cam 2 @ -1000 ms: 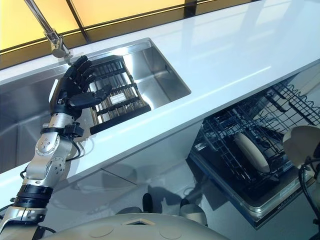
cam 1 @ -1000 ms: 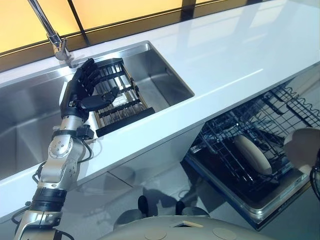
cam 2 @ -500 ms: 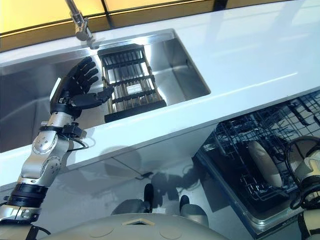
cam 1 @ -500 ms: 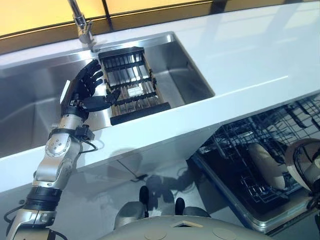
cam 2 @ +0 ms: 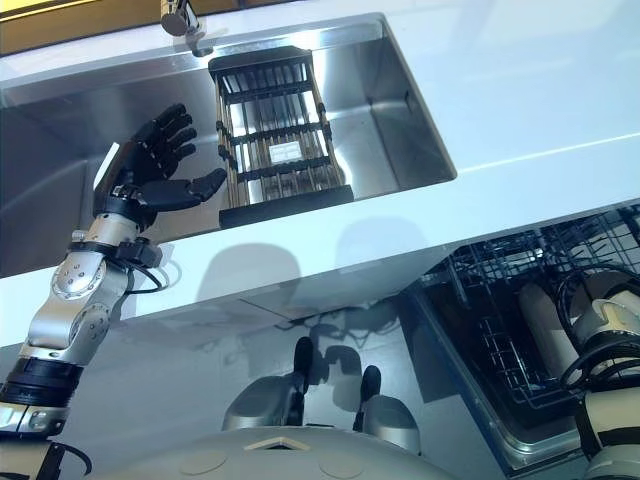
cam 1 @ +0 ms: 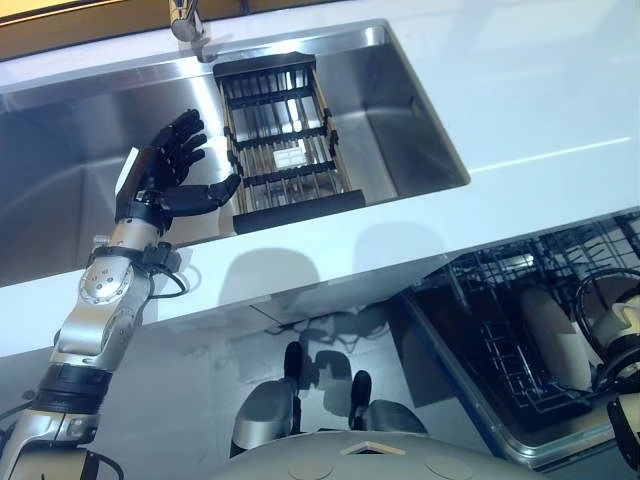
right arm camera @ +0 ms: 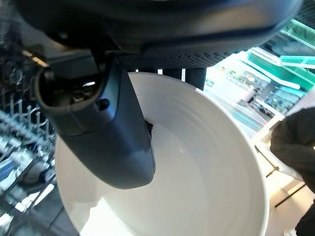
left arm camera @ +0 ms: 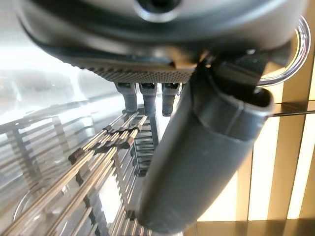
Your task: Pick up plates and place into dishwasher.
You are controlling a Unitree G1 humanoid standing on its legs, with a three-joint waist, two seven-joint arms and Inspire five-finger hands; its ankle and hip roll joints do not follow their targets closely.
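My right hand (right arm camera: 101, 123) is shut on a white plate (right arm camera: 197, 172), the thumb pressed on its inner face, and the wire racks of the dishwasher show past it. The open dishwasher (cam 1: 505, 330) sits under the counter at the lower right, with a cream plate (cam 1: 555, 338) standing on edge in its dark wire rack. My left hand (cam 1: 165, 172) is raised open over the sink (cam 1: 60, 190), beside a black slatted rack (cam 1: 285, 150). That hand holds nothing.
A white counter (cam 1: 520, 90) runs across above the dishwasher. A steel tap (cam 1: 188, 20) stands at the sink's far rim. The dishwasher's pulled-out rack juts out below the counter edge at the lower right.
The camera has swung, shifting the whole scene. My right arm with the plate has dropped toward the lower right edge by the dishwasher rack. The left hand stays raised and open.
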